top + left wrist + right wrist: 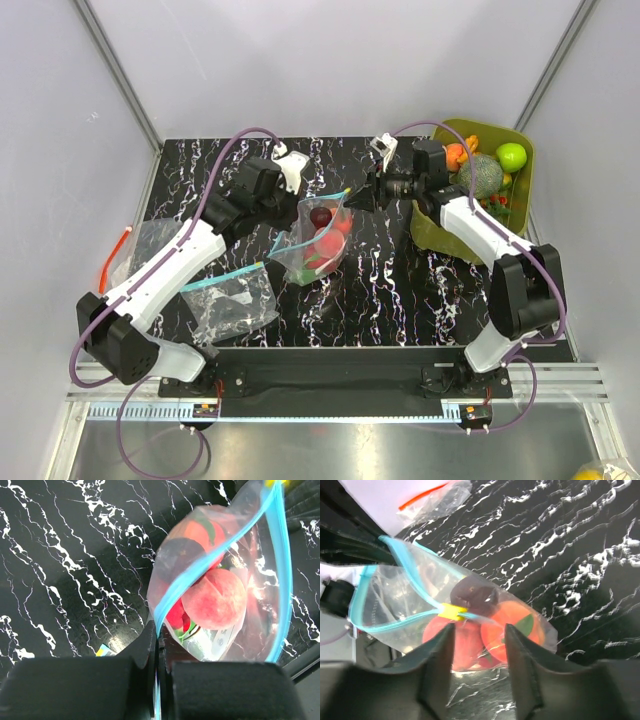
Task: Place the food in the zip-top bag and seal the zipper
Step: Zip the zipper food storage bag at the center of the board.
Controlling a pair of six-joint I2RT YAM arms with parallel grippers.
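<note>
Two tools at the zip-top bag holding food: left tool pinches the zipper tight; right tool gapes, yellow slider just before its fingertips.

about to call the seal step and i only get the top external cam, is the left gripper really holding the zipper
observer: Yes. In the left wrist view the left gripper is shut on the blue-green zipper, which runs out from between its fingers.
operator: ok and has the right one grabbed that yellow slider yet
observer: No. In the right wrist view the right gripper is open, and the yellow slider sits just past one fingertip, not pinched.
</note>
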